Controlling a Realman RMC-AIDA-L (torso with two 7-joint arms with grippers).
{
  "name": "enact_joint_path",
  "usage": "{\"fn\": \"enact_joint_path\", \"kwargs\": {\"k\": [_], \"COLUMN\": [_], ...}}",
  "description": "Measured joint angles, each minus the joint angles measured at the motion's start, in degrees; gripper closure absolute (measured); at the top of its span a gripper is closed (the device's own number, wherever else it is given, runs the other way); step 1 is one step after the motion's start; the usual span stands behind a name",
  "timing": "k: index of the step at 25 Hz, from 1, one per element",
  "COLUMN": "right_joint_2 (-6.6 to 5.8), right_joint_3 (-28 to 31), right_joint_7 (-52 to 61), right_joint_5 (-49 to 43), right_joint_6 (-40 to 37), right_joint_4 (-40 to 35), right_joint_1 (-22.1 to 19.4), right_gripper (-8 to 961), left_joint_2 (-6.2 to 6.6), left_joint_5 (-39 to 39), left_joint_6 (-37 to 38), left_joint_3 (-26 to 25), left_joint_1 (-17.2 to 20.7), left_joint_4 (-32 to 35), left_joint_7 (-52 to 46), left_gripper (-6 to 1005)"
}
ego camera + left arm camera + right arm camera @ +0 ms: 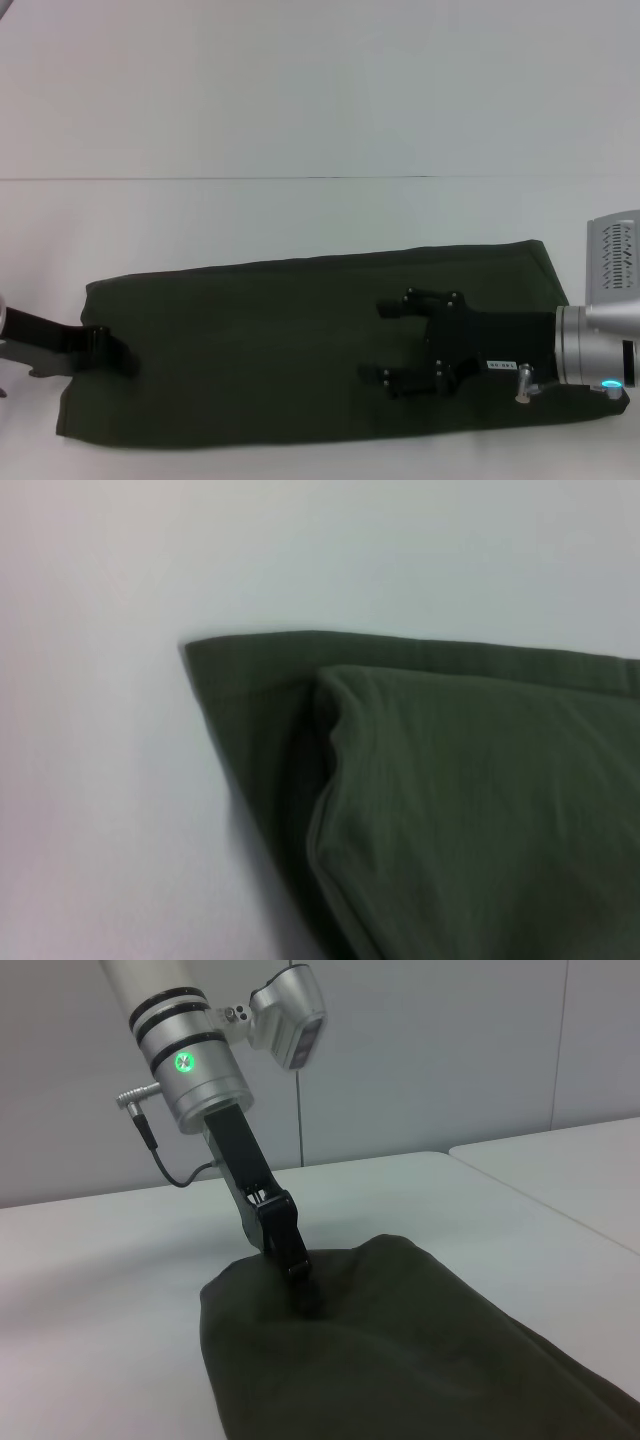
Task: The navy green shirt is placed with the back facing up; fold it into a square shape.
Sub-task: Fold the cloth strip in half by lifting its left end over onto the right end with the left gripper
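On your white table, left gripper closing on navy green shirt end; right gripper spread above cloth.

Olive shirt, folded strip, flat.

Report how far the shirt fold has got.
Done: the navy green shirt lies as a long narrow band on the table, its edge doubled over. In hand: the left gripper is at its left end; the right gripper hovers open over its right half. Left: folding the band into a square.
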Motion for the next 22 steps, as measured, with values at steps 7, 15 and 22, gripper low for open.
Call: {"fn": "enact_joint_path", "kwargs": {"k": [7,15,22], "right_joint_2": [0.0,0.0,-0.06], "right_joint_3": [0.0,0.0,0.2], "right_joint_7": [0.0,0.0,0.0], "right_joint_5": [0.0,0.0,0.0], "right_joint_6": [0.0,-0.3,-0.9], "right_joint_4": [0.0,0.0,0.0], "right_joint_1": [0.2,0.2,0.0], "right_gripper": [26,25,25], "left_joint_2": [-0.12,0.5,3.23], "left_joint_5": [0.1,0.1,0.5], "left_joint_6": [0.0,0.6,2.2], "left_joint_3": [0.4,0.8,1.9], "left_joint_1": [0.0,-0.1,0.5], "left_joint_4": [0.0,0.1,-0.1], "left_joint_7": [0.2,0.8,0.1], "left_gripper": [861,909,909]}}
